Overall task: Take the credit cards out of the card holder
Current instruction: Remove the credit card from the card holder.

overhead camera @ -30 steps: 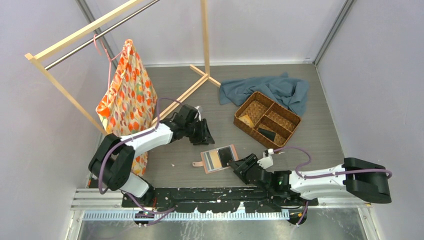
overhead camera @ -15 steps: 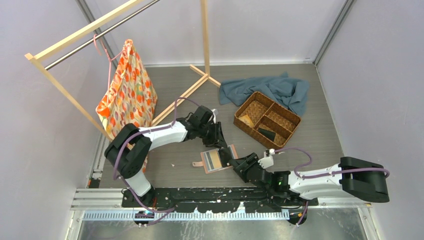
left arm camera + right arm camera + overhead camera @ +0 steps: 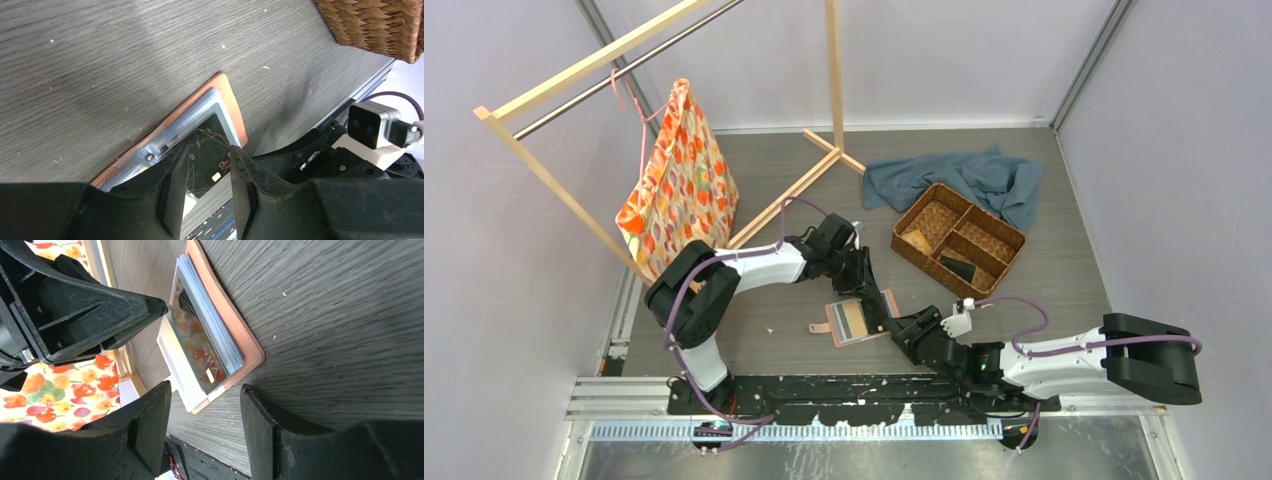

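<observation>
salmon-pink card holder (image 3: pixel 235 107), black card (image 3: pixel 210 131) in its slot — left gripper (image 3: pixel 207 150), right gripper (image 3: pixel 205 390) agape, empty

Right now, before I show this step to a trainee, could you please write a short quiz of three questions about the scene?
1. True or false: the card holder lies closed.
2. Which colour is the card seen between the fingers of the left gripper? A) black B) red C) white
3. Fill in: the right gripper has its jaws ___.

Key: 1 false, it lies open on the tabletop; 2 A; 3 open, with nothing held.
</observation>
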Tool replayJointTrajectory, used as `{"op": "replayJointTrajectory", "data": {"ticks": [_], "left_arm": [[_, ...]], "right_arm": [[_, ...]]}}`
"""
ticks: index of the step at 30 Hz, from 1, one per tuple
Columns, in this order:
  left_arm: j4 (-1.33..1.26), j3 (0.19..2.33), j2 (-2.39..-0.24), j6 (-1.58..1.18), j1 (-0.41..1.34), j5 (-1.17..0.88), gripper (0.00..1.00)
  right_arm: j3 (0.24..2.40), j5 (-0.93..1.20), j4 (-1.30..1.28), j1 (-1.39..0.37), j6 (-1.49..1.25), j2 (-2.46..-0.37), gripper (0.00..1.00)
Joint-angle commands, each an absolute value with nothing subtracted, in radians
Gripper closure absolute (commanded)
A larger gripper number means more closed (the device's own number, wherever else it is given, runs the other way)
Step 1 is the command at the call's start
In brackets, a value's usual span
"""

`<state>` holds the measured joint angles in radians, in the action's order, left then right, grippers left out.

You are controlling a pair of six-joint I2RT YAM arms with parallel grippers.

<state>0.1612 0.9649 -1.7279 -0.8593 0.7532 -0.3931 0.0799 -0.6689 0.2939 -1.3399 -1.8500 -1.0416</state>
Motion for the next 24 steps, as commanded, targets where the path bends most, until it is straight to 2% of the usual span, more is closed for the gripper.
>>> {"op": "replayJointTrajectory", "data": {"ticks": [1, 24], "left_arm": [[0.121, 1.004, -1.748, -0.851, 0.753, -0.404, 0.63], [0.087, 0.95, -1.761, -0.867, 0.765, -0.432, 0.63]], "right_arm": [[0.078, -0.717, 0.321, -1.344, -1.859, -1.047, 0.42], [0.086, -0.727, 0.339, -1.344, -1.861, -1.075, 0.42]]}}
